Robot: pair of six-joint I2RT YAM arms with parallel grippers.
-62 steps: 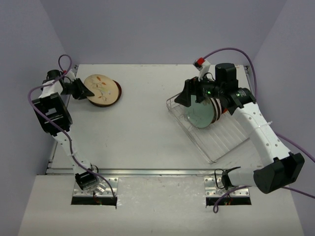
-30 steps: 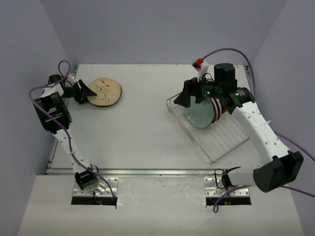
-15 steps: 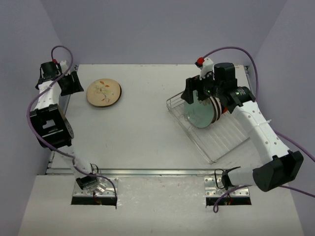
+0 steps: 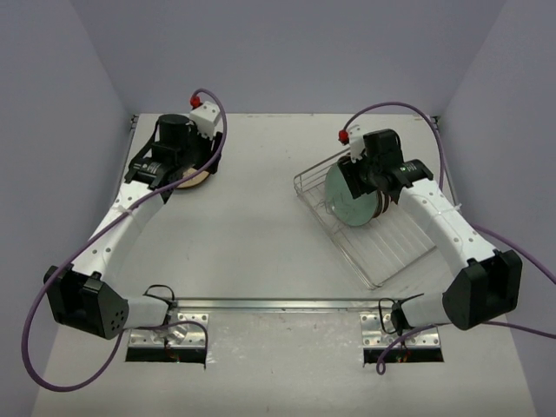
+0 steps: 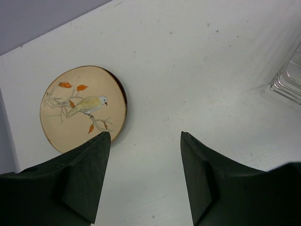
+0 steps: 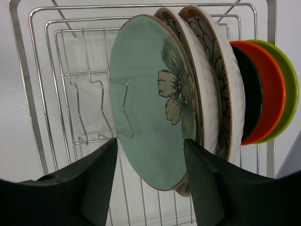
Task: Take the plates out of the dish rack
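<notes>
- Silver wire makes up the dish rack, which sits on the robot's right half of the counter. Six plates stand on edge at the rack's far end.
- Front to back in the rack: a pale green plate, two cream patterned plates, a black plate, an orange plate and a lime plate.
- Since half a second ago the right pincer has dropped closer onto that row and its jaws have narrowed. Both fingers are still short of the pale green plate's edge; they are not clenched on it.
- The left pincer is released, with nothing between its fingers. It has swung in from the side of the counter farthest from the rack.
- It now is high up near the bird plate, which lies flat well to the rack's left on a dark-rimmed plate, where it lay before.
</notes>
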